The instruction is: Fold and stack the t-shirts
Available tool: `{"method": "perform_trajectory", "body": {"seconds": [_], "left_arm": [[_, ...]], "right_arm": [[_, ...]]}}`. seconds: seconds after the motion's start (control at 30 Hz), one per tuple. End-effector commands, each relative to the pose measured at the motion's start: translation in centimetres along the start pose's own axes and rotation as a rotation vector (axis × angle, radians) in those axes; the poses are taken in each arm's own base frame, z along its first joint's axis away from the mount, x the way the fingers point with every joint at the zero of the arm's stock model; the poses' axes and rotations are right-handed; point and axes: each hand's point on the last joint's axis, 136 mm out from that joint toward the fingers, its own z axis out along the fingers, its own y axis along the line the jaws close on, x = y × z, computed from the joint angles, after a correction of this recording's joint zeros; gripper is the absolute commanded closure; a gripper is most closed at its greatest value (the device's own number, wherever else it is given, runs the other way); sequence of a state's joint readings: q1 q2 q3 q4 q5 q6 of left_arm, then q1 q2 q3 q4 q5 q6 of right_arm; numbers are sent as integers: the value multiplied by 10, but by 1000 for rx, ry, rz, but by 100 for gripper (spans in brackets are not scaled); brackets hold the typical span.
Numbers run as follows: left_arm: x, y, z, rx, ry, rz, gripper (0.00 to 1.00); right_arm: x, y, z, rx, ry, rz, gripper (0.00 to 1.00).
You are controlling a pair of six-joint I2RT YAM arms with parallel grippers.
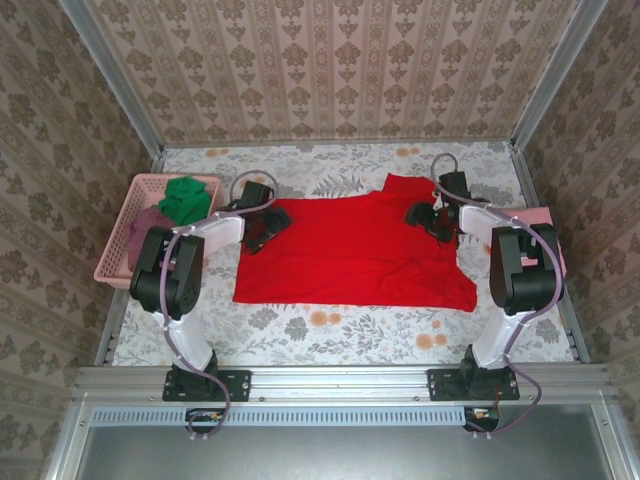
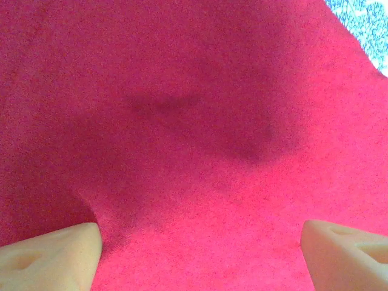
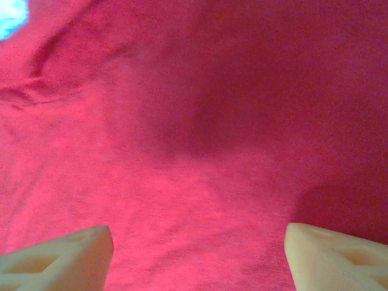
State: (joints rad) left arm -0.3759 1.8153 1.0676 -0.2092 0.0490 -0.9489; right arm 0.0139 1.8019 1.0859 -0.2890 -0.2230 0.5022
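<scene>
This is a robot test cell in a lab, dressed up to look like a home. A left arm and a right arm are bolted to a metal rail at the near edge of a table. Bare aluminium posts frame the corners, and the walls between them are flat panels of patterned wallpaper. A floral cloth covers the table, with a pink plastic basket of clothes at its left edge and a red t-shirt spread on it
</scene>
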Motion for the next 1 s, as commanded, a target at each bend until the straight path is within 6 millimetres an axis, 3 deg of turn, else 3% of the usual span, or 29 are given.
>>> {"method": "perform_trajectory", "body": {"seconds": [0.0, 0.1, 0.17, 0.27, 0.37, 0.53, 0.67, 0.8, 0.97], "left_arm": [[41, 31, 8, -70, 105, -29, 13], [57, 41, 5, -87, 128, -47, 13], [67, 45, 3, -92, 145, -53, 13], [75, 41, -3, -84, 154, -40, 12], [64, 29, -13, -65, 126, -14, 11], [18, 2, -33, -62, 7, 82, 7], [-28, -13, -48, -62, -101, 136, 3], [-53, -20, -58, -49, -154, 165, 1], [-65, -14, -65, -38, -167, 146, 0]], "right_arm": [[43, -23, 5, 22, 132, 46, 24], [66, -45, 3, 42, 145, 113, 24], [69, -48, -3, 9, 120, 160, 25], [65, -52, -16, 38, 78, 167, 25], [52, -57, -30, 97, 36, 118, 24], [7, -27, -48, 56, -68, 22, 24], [-46, -6, -53, 93, -183, -68, 24], [-92, 3, -40, 136, -227, -97, 28], [-121, 23, -10, 122, -209, -118, 34]]}}
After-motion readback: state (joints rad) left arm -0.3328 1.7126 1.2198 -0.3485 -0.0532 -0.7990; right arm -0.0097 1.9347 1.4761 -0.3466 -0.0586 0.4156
